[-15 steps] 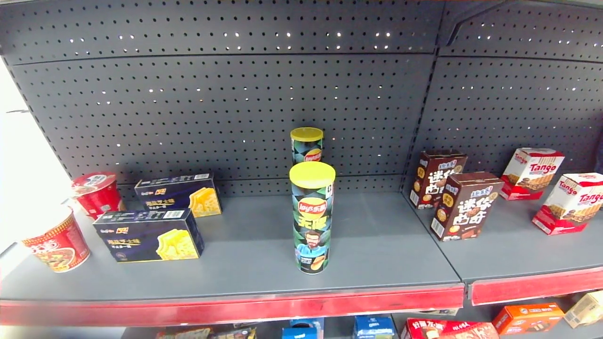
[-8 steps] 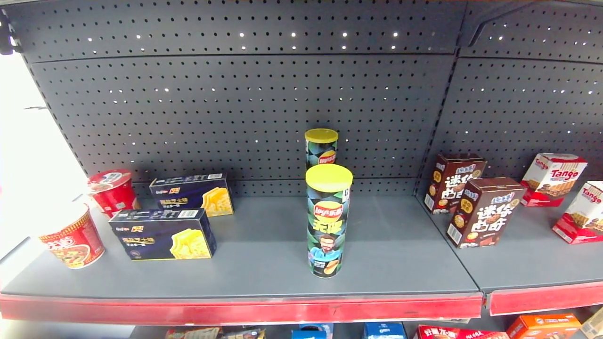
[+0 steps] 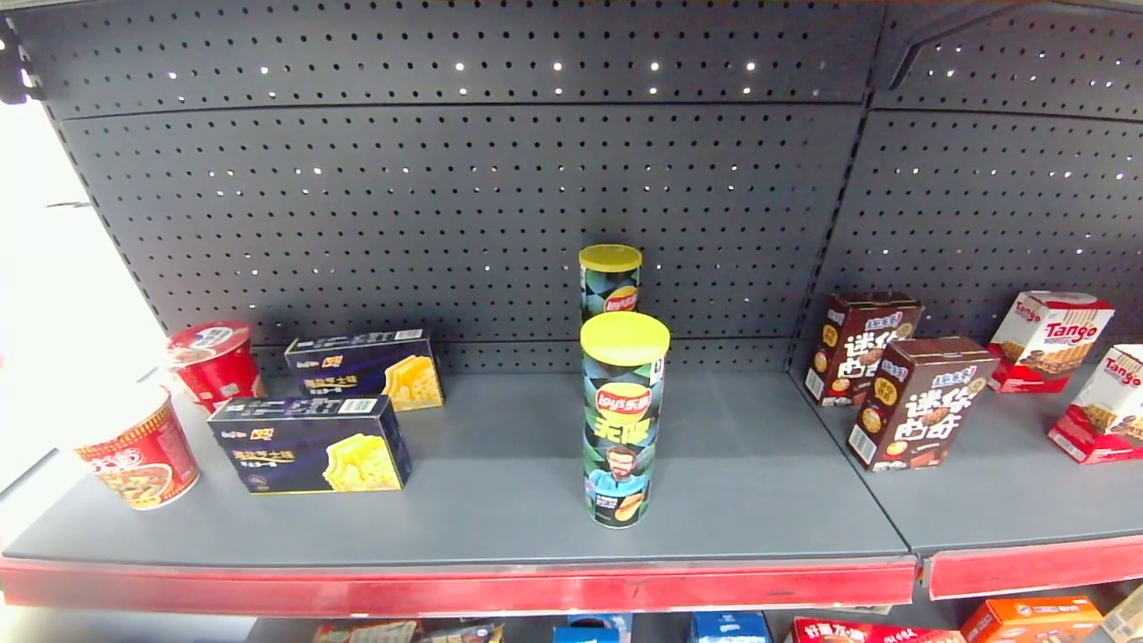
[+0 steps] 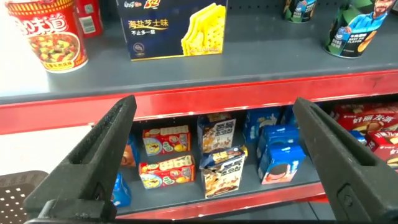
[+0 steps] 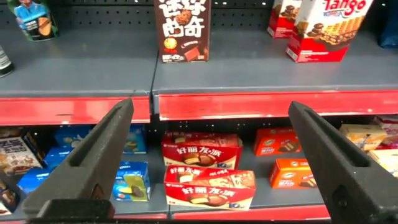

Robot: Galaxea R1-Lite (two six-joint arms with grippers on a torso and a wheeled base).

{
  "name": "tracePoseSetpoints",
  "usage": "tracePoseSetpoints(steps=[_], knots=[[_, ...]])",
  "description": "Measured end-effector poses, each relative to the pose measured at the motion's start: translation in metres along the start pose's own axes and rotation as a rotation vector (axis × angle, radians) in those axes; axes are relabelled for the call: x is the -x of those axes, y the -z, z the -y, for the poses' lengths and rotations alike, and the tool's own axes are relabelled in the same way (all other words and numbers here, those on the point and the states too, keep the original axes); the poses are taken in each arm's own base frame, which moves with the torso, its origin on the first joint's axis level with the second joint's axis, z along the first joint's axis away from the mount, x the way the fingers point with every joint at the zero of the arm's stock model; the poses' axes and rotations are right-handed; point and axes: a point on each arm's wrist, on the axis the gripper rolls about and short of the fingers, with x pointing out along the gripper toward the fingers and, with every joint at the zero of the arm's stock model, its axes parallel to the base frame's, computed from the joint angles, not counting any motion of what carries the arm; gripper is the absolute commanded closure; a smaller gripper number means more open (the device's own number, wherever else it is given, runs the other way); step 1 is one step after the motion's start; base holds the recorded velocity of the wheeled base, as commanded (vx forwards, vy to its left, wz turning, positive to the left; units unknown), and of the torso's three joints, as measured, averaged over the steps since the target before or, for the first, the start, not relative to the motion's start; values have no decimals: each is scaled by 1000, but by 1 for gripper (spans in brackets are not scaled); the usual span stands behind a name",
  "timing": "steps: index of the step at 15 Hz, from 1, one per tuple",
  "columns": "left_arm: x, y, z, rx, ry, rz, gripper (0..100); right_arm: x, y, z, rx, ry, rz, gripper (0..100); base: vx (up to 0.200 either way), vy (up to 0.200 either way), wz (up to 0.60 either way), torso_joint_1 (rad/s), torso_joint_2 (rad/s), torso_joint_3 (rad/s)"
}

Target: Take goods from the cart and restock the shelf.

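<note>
Two tall chip cans with yellow lids stand on the grey shelf (image 3: 446, 527), the front can (image 3: 624, 420) near the middle and the back can (image 3: 610, 281) against the pegboard. My left gripper (image 4: 217, 168) is open below the shelf's red front edge (image 4: 205, 93), facing the lower shelf, with nothing between its fingers. My right gripper (image 5: 214, 165) is open too, level with the lower shelf under the brown box (image 5: 183, 28). The front can's base (image 4: 354, 28) sits just above the left gripper's level.
Two red noodle cups (image 3: 138, 451) and two dark blue boxes (image 3: 308, 444) stand left of the cans. Brown boxes (image 3: 920, 402) and red-white wafer boxes (image 3: 1058, 339) stand to the right. Bare shelf floor (image 3: 750, 464) lies between. Packed goods (image 5: 202, 168) fill the lower shelf.
The head camera turned a little, so the whole picture slid to the right early on. The goods on the shelf kept their places.
</note>
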Motion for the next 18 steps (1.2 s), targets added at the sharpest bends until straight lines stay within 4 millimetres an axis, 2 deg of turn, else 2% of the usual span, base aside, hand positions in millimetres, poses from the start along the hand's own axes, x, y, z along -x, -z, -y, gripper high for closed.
tracePoseSetpoints(steps=[18], knots=[[0,0,0,13,1,-1,0,0,0,0,34,-9,-1,0,0,0,0,0,0,0]])
